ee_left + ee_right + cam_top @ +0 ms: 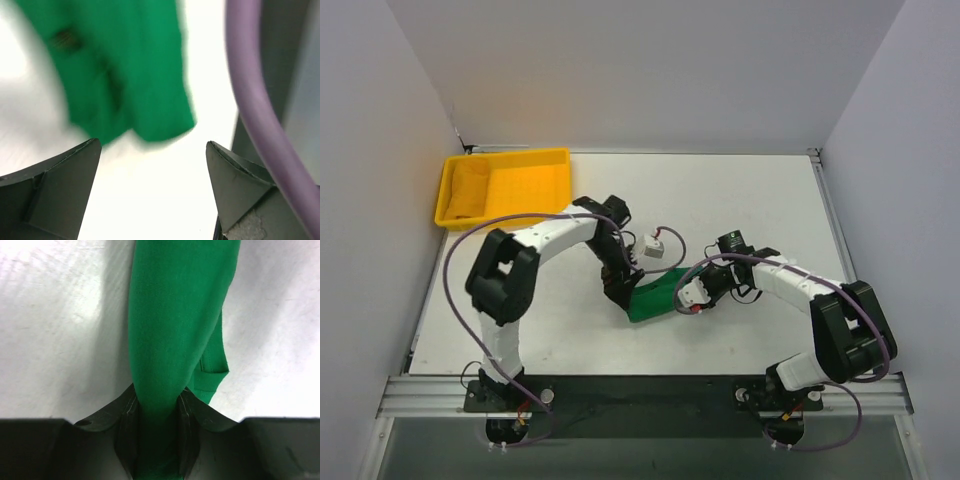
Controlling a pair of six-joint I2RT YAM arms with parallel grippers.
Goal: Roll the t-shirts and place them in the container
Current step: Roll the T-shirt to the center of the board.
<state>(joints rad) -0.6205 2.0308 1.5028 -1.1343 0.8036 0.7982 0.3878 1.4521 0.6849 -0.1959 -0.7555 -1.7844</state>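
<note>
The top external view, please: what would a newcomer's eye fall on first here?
The bright green t-shirt, bunched into a narrow bundle in the middle of the table. The right gripper is clamped on its right end, while the left gripper stands open beside its left end, holding nothing. A yellow tray sits at the far left corner.

Nothing legible in any of the three views: no word, number, brand or sign.

One candidate only: a small dark patch on the green t-shirt, seen from the left wrist camera. It is badly blurred (could be a tag or print, cannot tell which), and no characters can be made out.

Overhead view too small to resolve any marking.
</note>
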